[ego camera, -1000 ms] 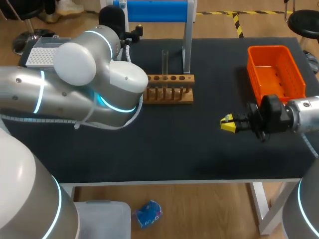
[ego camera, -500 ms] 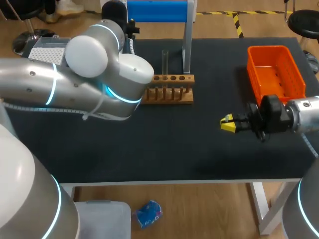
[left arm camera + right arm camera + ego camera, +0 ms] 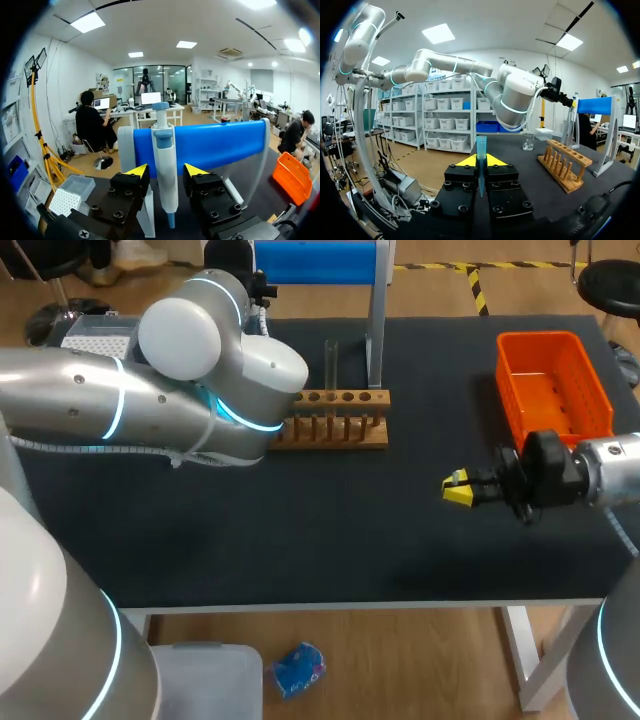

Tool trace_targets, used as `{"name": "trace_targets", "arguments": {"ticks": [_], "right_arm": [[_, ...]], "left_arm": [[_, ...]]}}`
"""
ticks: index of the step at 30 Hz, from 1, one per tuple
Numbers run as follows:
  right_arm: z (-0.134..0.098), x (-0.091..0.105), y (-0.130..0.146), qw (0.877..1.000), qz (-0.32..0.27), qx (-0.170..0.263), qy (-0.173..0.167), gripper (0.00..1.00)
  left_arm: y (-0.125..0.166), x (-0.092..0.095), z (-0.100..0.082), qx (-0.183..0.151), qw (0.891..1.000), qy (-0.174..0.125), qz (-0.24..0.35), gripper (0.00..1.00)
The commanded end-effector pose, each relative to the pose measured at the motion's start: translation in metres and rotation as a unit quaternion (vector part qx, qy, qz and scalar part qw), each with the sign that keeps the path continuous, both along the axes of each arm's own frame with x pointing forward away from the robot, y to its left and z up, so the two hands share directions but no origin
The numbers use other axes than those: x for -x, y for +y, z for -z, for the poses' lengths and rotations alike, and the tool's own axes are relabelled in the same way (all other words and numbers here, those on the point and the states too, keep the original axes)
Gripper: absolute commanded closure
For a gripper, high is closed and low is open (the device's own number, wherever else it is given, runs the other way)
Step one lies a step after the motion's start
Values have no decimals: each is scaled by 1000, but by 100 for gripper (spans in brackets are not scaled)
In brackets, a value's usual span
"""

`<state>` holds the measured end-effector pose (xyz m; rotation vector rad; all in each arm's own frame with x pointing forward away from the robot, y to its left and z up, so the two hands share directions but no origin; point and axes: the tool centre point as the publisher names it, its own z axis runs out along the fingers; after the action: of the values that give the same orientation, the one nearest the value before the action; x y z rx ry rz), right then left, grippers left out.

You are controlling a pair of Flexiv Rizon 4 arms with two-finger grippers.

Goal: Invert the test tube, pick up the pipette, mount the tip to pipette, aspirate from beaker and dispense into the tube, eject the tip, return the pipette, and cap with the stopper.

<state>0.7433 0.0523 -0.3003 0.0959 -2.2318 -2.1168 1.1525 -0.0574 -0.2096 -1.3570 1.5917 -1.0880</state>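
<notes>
At upper left, the left gripper [image 3: 166, 172] straddles the pipette [image 3: 165, 150] hanging on the blue stand [image 3: 220, 145], jaws apart and clear of it. At upper centre, the test tube [image 3: 330, 362] stands upright in the wooden rack [image 3: 335, 430]. At right, the right gripper [image 3: 481, 161] clamps a blue pipette tip [image 3: 481, 145].

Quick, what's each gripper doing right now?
Left gripper: open, with the pipette in the gap, not gripped.
Right gripper: shut on the pipette tip.
</notes>
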Motion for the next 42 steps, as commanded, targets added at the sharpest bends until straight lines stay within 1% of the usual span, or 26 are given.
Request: {"name": "trace_targets", "arguments": {"ticks": [1,4,13,21,23,26,29,30,31,32,34,42], "right_arm": [[0,1,0,1000,0,0,0,100],[0,1,0,1000,0,0,0,100],[0,1,0,1000,0,0,0,100],[0,1,0,1000,0,0,0,100],[0,1,0,1000,0,0,0,100],[0,1,0,1000,0,0,0,100],[0,1,0,1000,0,0,0,100],[0,1,0,1000,0,0,0,100],[0,1,0,1000,0,0,0,100],[0,1,0,1000,0,0,0,100],[0,1,0,1000,0,0,0,100],[0,1,0,1000,0,0,0,100]], "left_arm": [[0,-10,4,2,1000,1,3,60],[0,-15,4,3,1000,3,5,57],[2,-24,8,10,1000,4,3,55],[1,-28,8,11,1000,3,-2,58],[0,-28,8,10,1000,2,-2,60],[-1,-29,8,10,1000,1,-3,65],[-2,-29,8,9,1000,2,-4,66],[-2,-29,9,9,1000,2,-3,69],[-2,-29,9,9,1000,2,-3,76],[-3,-29,8,9,1000,2,-3,83],[-3,-28,7,9,1000,1,-3,100],[-4,-24,-4,3,1000,-4,-9,100]]}}
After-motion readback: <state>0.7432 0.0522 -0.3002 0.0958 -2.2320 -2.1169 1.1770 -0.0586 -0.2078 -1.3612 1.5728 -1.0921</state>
